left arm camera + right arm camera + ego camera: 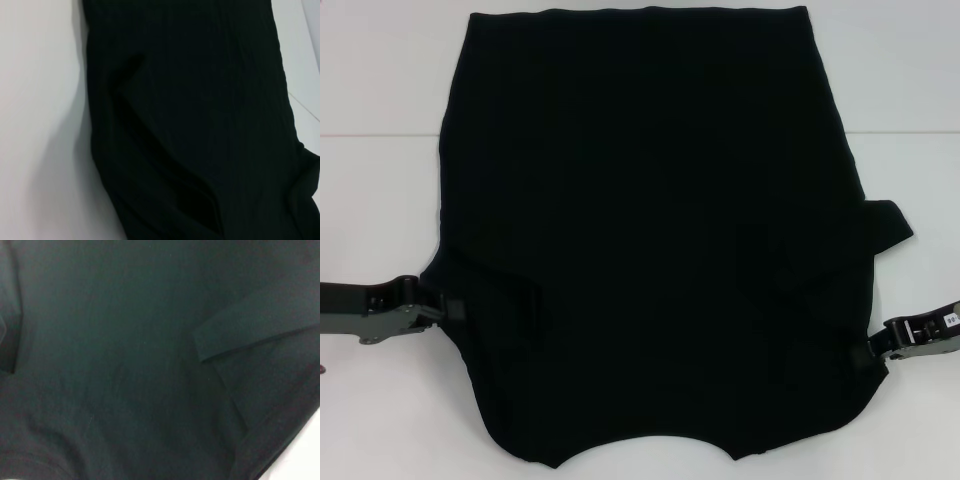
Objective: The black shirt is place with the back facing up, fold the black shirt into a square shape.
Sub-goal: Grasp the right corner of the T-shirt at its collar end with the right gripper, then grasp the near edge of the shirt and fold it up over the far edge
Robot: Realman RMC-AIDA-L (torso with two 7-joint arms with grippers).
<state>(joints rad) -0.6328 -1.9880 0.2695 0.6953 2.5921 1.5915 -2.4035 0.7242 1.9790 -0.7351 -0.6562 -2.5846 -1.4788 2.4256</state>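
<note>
Low on the left, the left gripper (448, 308) meets the edge of the black shirt (655, 230), which lies flat on the white table (380, 90); the right gripper (873, 350) meets its opposite edge. Whether either jaws grip cloth cannot be told. Probably a side fold comes next, needing firm holds.

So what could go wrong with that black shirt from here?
Both sleeves look folded in, but a flap still pokes out on the right side of the black shirt, so the final square could come out uneven. The left gripper and right gripper sit at opposite edges; if one pulls harder, the loose folds may slide open.
</note>
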